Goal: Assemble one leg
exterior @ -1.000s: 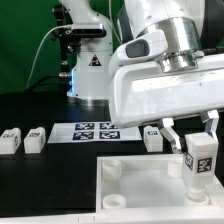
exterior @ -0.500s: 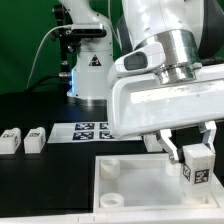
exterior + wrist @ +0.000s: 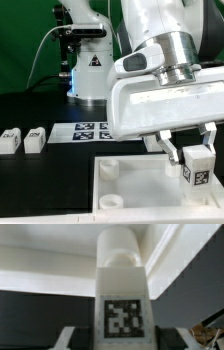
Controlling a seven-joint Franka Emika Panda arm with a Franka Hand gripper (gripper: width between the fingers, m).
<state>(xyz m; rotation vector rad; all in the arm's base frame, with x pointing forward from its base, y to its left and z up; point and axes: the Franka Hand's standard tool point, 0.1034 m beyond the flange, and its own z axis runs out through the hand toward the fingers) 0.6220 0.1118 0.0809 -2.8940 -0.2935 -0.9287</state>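
Behind the scene we see a plain green fabric backdrop (image 3: 22, 45) filling the far wall on the exterior view's left, with a thin light grey cable (image 3: 40, 52) hanging in a curve across it. Below it lies the flat matt black table (image 3: 45, 175), which reaches to the near edge. On the table, near its far side, lies the marker board (image 3: 90, 131). We find the light even and soft. In the wrist view the same dark table (image 3: 40, 314) shows.

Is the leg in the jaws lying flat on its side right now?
No, the leg stands upright, clamped between the jaws at the exterior view's right.
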